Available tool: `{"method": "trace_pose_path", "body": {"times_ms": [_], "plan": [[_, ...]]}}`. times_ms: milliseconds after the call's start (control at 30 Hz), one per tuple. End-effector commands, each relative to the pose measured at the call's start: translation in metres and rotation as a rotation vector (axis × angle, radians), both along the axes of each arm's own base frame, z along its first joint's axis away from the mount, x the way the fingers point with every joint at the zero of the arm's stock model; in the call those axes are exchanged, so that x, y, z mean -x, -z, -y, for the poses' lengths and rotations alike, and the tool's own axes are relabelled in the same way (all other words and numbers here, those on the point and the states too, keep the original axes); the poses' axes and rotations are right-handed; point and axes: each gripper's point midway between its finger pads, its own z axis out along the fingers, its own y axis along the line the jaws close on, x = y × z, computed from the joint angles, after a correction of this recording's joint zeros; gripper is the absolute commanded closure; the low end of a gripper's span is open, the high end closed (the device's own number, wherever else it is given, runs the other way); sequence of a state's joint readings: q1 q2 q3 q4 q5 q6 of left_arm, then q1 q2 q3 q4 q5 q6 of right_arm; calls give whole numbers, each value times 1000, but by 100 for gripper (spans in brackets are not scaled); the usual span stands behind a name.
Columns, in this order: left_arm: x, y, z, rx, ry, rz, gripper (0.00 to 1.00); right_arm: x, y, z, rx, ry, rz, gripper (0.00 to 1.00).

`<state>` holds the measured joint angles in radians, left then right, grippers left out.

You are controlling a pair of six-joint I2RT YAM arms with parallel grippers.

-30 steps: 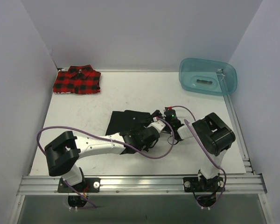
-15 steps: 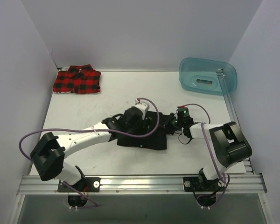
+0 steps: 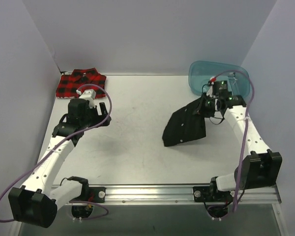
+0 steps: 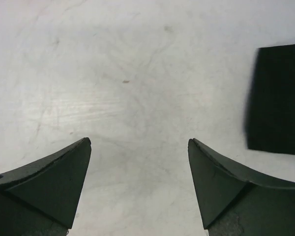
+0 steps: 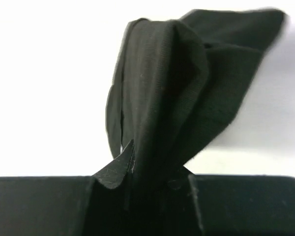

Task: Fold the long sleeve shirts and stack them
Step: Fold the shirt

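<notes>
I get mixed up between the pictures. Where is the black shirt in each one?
Top view: the black shirt is right of middle, its far corner pinched by the right gripper.
Left wrist view: a blurred black patch at the right edge, probably the shirt.
Right wrist view: it fills the middle, pinched in the gripper.
Shared landmark: the white table.

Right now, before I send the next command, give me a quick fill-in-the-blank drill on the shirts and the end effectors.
1. The right end effector grips the black shirt, while the left end effector holds ____.
2. The left end effector's jaws stand ____.
3. The plaid shirt lies in the far ____ corner of the table.
Missing words: nothing; open; left.
</notes>
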<state>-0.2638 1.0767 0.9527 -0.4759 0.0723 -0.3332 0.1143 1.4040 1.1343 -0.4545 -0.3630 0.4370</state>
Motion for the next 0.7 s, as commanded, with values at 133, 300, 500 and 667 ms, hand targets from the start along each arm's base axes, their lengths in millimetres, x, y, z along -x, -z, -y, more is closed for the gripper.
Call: {"method": "trace_pose_path", "body": {"times_ms": [133, 300, 500, 667], "plan": [[23, 33, -27, -60, -14, -64, 11, 49, -100, 98, 588, -26, -66, 100], [24, 31, -28, -59, -19, -53, 11, 43, -119, 101, 959, -127, -155, 100], [26, 28, -29, -60, -22, -40, 10, 25, -43, 63, 1136, -250, -369, 100], [26, 25, -34, -70, -39, -28, 10, 10, 25, -11, 1300, -405, -419, 100]]}}
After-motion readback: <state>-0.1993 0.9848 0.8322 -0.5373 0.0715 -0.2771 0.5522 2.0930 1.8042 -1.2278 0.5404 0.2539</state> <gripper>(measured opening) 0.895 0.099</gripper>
